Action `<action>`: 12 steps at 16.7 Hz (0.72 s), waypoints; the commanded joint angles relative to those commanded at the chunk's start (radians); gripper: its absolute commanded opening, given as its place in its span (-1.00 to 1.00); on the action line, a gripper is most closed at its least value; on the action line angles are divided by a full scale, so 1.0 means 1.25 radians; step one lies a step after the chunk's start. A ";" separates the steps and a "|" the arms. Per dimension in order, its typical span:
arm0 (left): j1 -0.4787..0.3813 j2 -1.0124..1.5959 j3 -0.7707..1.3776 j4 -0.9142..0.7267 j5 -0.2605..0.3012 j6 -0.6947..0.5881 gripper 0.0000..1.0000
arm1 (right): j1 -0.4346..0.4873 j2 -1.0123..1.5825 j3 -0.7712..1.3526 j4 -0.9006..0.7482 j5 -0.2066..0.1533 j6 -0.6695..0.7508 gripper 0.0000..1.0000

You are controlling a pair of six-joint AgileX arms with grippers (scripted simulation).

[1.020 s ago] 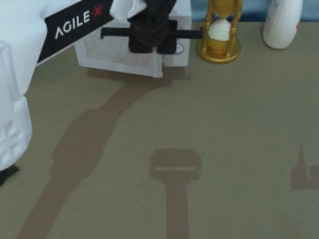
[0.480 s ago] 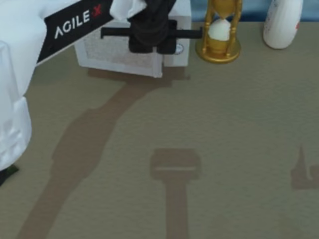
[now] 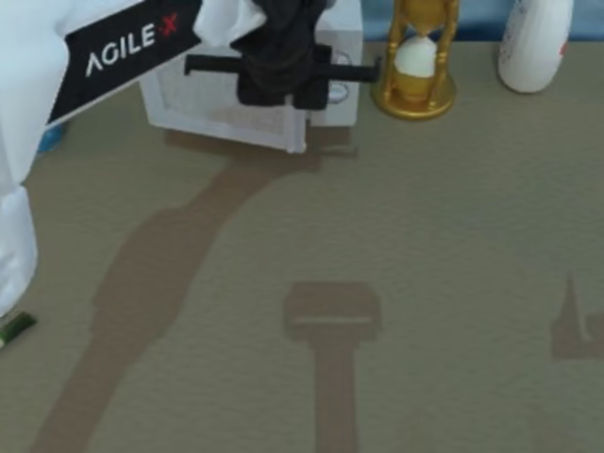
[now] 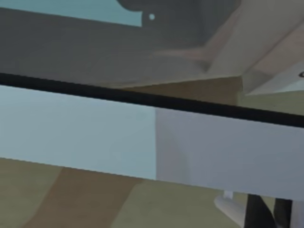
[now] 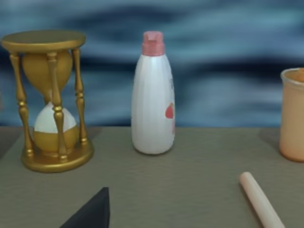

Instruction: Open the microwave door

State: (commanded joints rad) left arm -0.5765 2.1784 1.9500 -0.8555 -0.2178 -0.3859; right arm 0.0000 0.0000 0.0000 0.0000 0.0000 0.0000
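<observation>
The microwave (image 3: 255,94) sits at the surface's far edge, left of the gold hourglass (image 3: 415,66). The left gripper (image 3: 283,71) hangs directly over the microwave door's (image 3: 222,109) free right edge; whether its fingers grip it cannot be told. The right arm is parked out of the top view.

The olive surface (image 3: 425,245) carries the microwave (image 3: 255,94) at its far edge; a gold hourglass (image 3: 415,61) just beside. A white bottle (image 3: 535,42) stands right of that.

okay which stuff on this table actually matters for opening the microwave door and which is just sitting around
Part of the job: the microwave, the microwave door, and the left gripper working at the door's edge.

Just lying about: the gold hourglass, the white bottle, the orange cup, the pale stick.
</observation>
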 joint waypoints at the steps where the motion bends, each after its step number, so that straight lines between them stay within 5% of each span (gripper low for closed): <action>1: 0.003 -0.013 -0.022 0.010 0.007 0.013 -1.00 | 0.000 0.000 0.000 0.000 0.000 0.000 1.00; 12: 0.007 -0.043 -0.068 0.035 0.023 0.043 -1.00 | 0.000 0.000 0.000 0.000 0.000 0.000 1.00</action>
State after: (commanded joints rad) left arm -0.5672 2.1245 1.8649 -0.8118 -0.1888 -0.3323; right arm 0.0000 0.0000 0.0000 0.0000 0.0000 0.0000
